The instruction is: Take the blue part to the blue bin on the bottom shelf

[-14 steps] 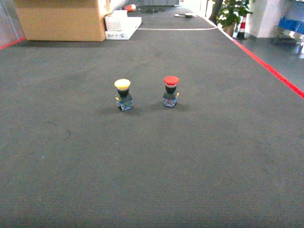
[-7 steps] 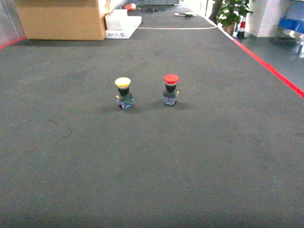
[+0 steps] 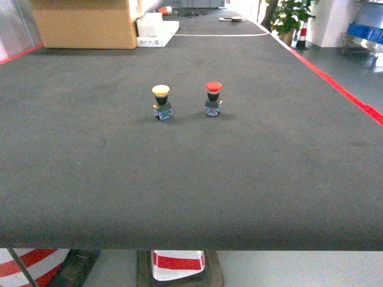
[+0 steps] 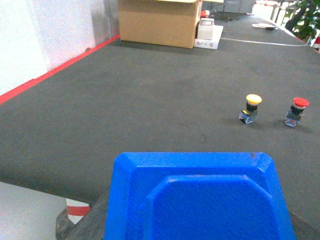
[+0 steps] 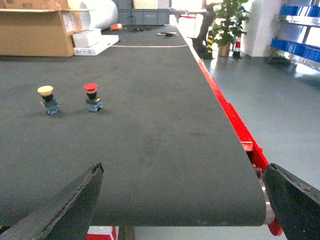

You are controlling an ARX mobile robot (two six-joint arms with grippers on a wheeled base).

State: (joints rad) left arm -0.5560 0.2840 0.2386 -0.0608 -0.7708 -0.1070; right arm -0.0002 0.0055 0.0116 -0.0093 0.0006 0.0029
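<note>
Up front, the head view shows neither arm, only the dark worktop (image 3: 251, 191) with a yellow-capped push-button (image 3: 160, 101) and a red-capped push-button (image 3: 213, 98) standing upright and apart from each other, and, far off to the right, blue crates (image 3: 366, 30) on a steel rack. Whether one of them is the target bin, or on which level it sits, is too small to tell. Next, the left wrist view is filled along its lower edge by a bright-blue moulded piece, judged to be the blue part (image 4: 200, 200). It sits directly under the camera, held up in the left pincer, clear of the worktop, with both buttons well ahead of it and to its right. The left pincer's fingers grip the part, and the part's long axis seems to run crosswise to the wrist. Finally, the right wrist view shows the right pincer (image 5: 180, 210) with its two dark fingers (image 5: 65, 210) spread wide and nothing between them. The buttons lie far ahead and to its left, and the rack (image 5: 300, 52) with blue crates stands far ahead and to its right, beyond the worktop's red edge. As a judgement, the left arm is the one holding the part, while the rack lies on the right arm's side, so the carry must travel rightward.
</note>
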